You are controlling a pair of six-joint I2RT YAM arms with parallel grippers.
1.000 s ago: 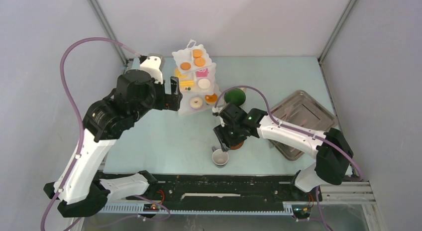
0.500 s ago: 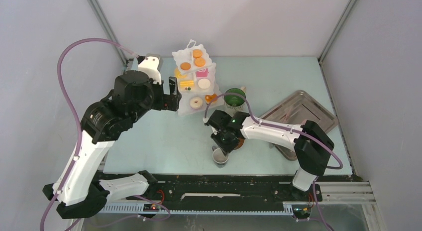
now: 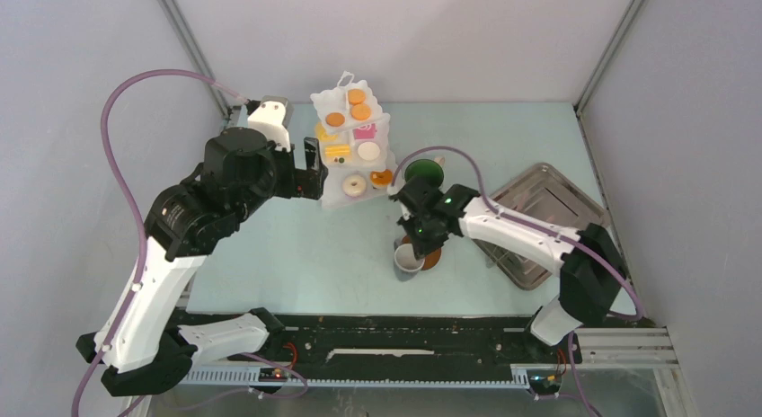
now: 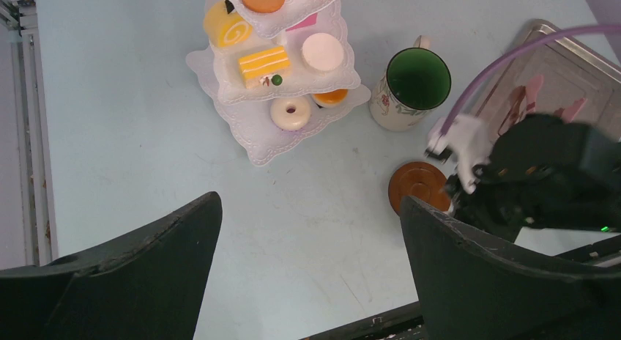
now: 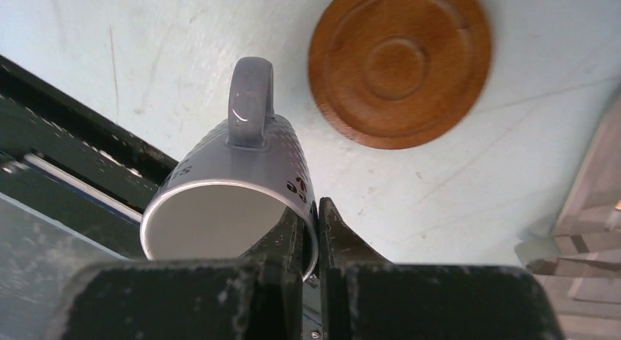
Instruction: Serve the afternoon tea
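My right gripper [image 5: 316, 221] is shut on the rim of the white cup [image 5: 234, 197], one finger inside and one outside. The cup hangs tilted with its handle pointing away, just beside the brown saucer [image 5: 399, 65]. From above, the cup [image 3: 407, 261] sits at the saucer's [image 3: 433, 258] left edge under my right gripper [image 3: 416, 242]. The white three-tier stand [image 3: 334, 198] holds orange rounds [image 3: 358, 103], a yellow wedge [image 4: 265, 61] and a white doughnut [image 4: 290, 113]. Next to it stands the green-lined mug [image 3: 423, 174]. My left gripper [image 4: 309, 203] hovers open and empty left of the stand.
A grey metal tray [image 3: 542, 221] lies at the right with pinkish tongs [image 4: 529, 98] in it. The black rail [image 3: 386, 332] runs along the table's near edge, close in front of the cup. The right arm's purple cable [image 3: 449, 161] arcs over the mug.
My right gripper closed on the cup's rim and moved it slightly to the right, closer to the saucer. The left arm stayed put.
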